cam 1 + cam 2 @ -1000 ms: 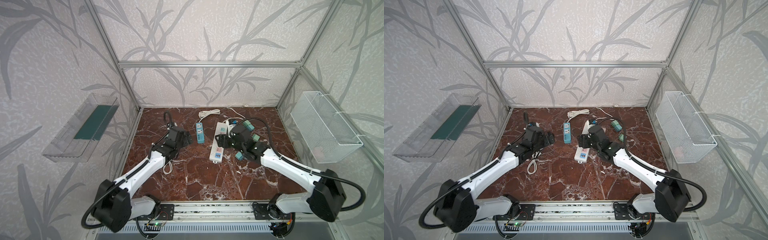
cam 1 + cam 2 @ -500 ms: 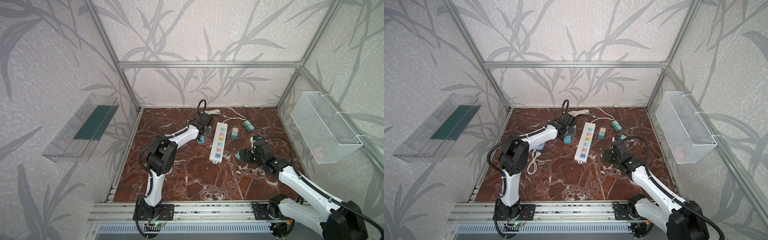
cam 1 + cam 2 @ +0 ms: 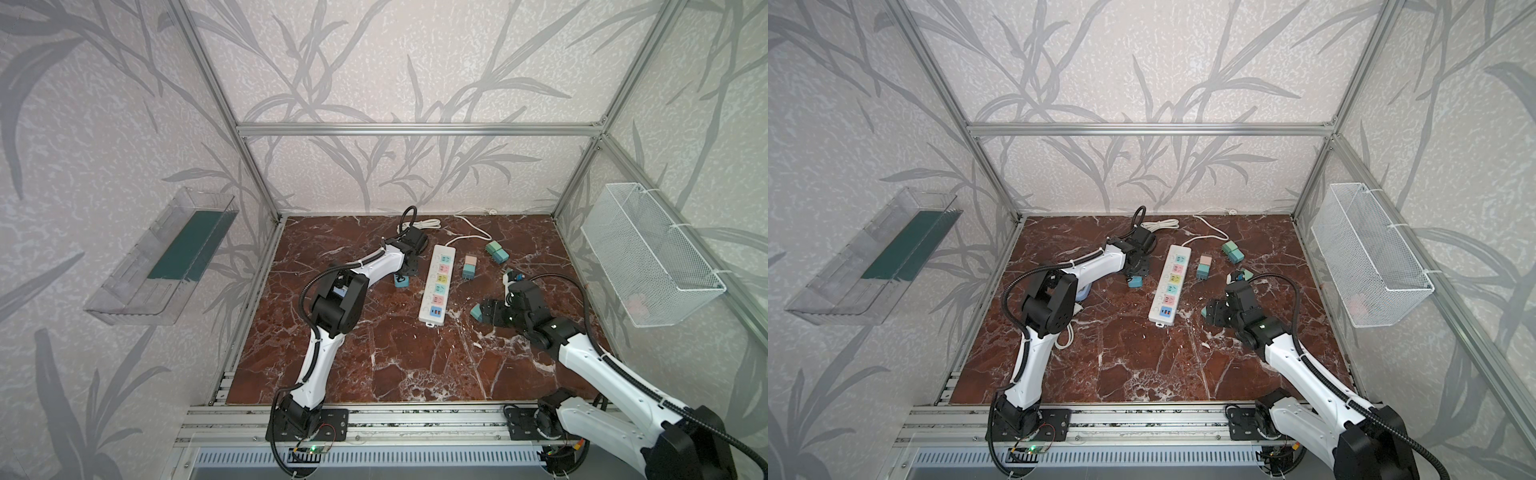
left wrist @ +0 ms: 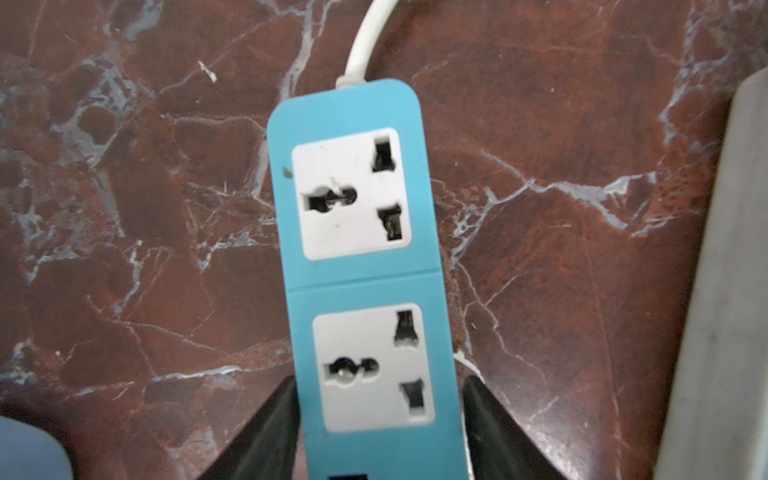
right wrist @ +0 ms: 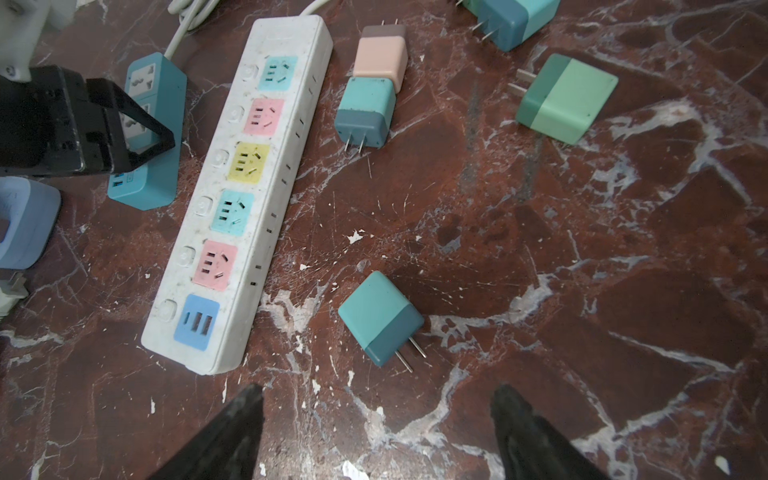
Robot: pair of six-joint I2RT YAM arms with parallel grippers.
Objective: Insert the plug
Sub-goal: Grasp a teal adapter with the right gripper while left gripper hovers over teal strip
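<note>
tabletop (image 5: pixel 623 257): we see dark red marble veined white
long strip (image 5: pixel 239 191): white, with teal, pink, yellow and blue patches
short strip (image 4: pixel 361 282): sky blue, white socket faces
plug (image 5: pixel 380 318) by the long strip's blue end: two-tone teal
walls (image 3: pixel 374 62): pale grey leaf print

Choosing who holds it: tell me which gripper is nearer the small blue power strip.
Left. The left gripper has fingers flanking the small blue power strip; the right gripper hovers beyond the white power strip, by a teal plug.
</note>
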